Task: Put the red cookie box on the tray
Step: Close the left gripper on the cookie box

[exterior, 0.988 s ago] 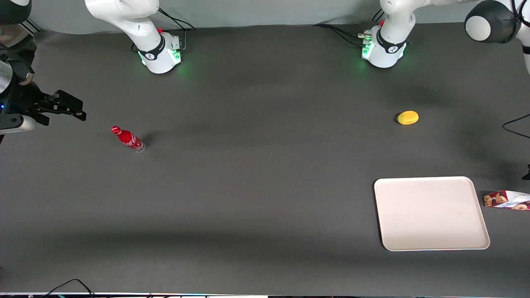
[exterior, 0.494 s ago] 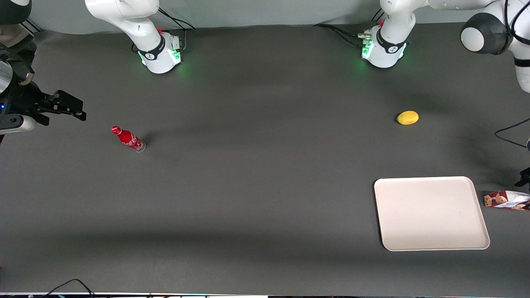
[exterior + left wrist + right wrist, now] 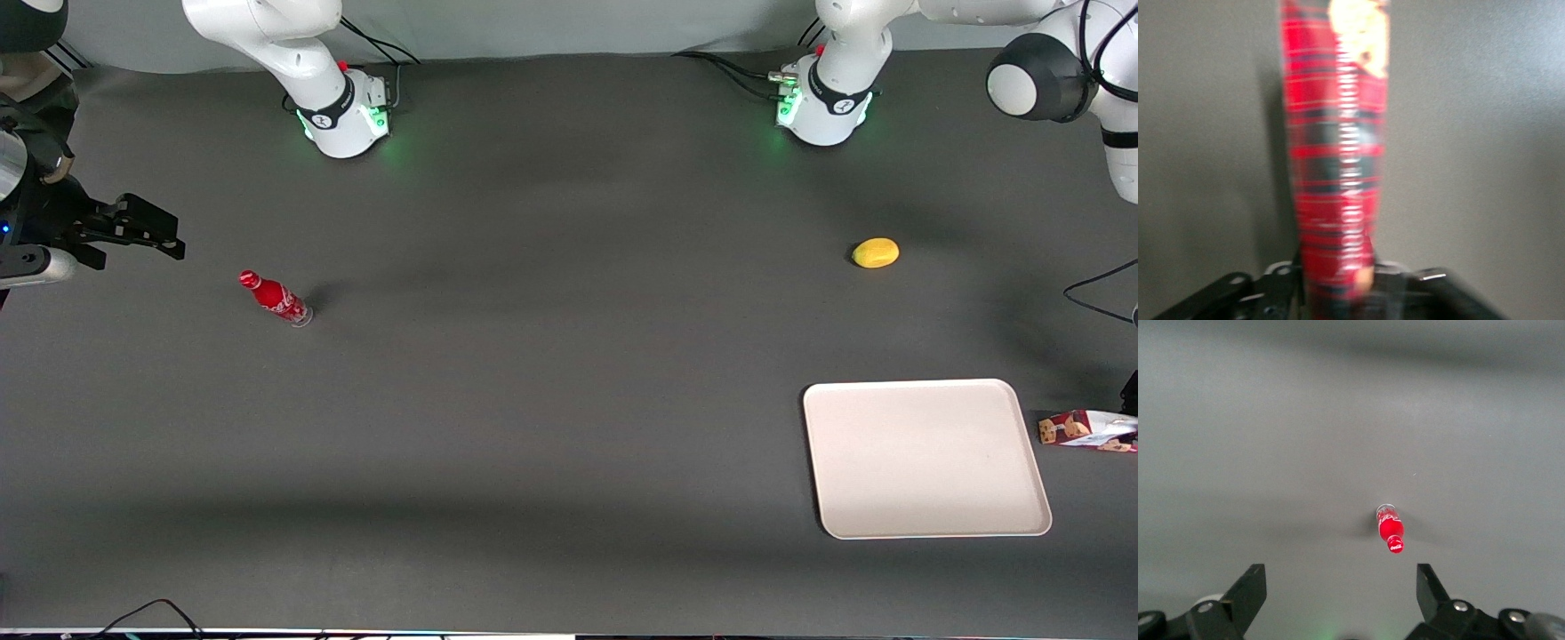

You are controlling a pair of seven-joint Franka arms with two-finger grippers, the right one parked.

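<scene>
The gripper (image 3: pixel 1338 293) hangs over the red cookie box (image 3: pixel 1086 430), which lies just beside the tray (image 3: pixel 925 458) (jaws blurred; I cannot tell their state).

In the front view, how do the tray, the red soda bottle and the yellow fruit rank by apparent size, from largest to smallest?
1. tray
2. red soda bottle
3. yellow fruit
The tool is at the red cookie box, beside the tray.

glossy red cookie box (image 3: pixel 1335 153), matt tray (image 3: pixel 925 458)
</scene>
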